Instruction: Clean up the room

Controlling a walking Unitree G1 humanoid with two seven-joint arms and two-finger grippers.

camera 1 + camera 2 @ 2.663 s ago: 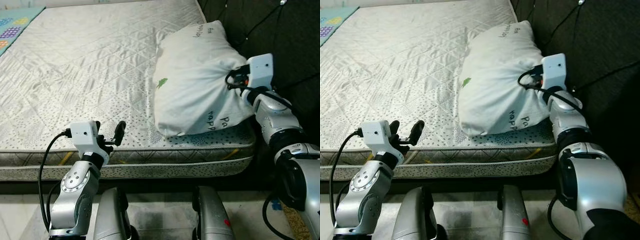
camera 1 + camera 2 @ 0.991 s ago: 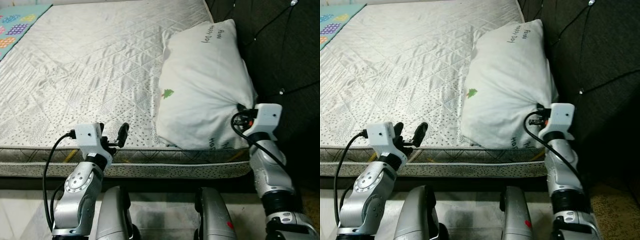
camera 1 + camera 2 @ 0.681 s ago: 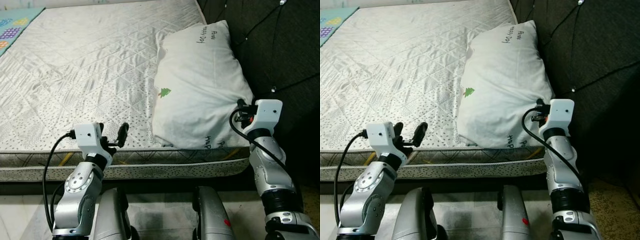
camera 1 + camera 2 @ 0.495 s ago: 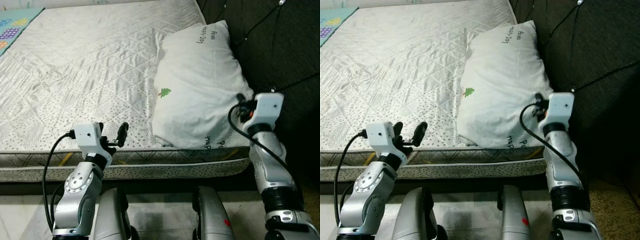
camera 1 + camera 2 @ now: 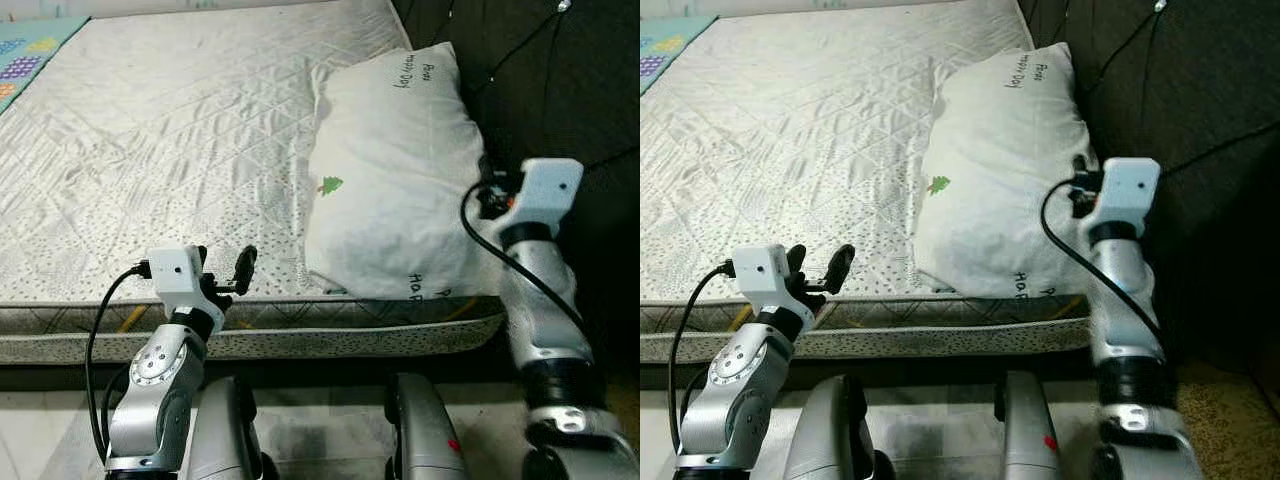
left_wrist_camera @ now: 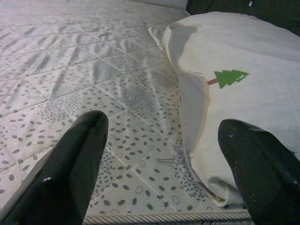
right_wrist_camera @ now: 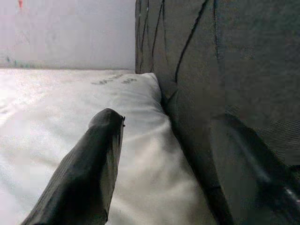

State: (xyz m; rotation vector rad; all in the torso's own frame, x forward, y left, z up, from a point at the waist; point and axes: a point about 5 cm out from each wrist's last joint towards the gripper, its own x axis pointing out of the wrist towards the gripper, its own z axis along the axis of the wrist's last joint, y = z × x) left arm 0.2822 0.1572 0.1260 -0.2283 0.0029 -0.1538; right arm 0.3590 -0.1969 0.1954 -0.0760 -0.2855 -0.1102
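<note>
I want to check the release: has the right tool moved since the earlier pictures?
Yes. The right tool let go of the pillow corner and rose along the dark headboard; it is open now, above the pillow's right edge.

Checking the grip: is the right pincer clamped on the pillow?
No, the right pincer is open beside the pillow, holding nothing.

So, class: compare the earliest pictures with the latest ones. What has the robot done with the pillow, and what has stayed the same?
The right gripper, which was bunching the pillow at its side, has let go; its fingers are now open beside the headboard. The pillow has settled flatter against the headboard. The left gripper stays open over the mattress edge.
</note>
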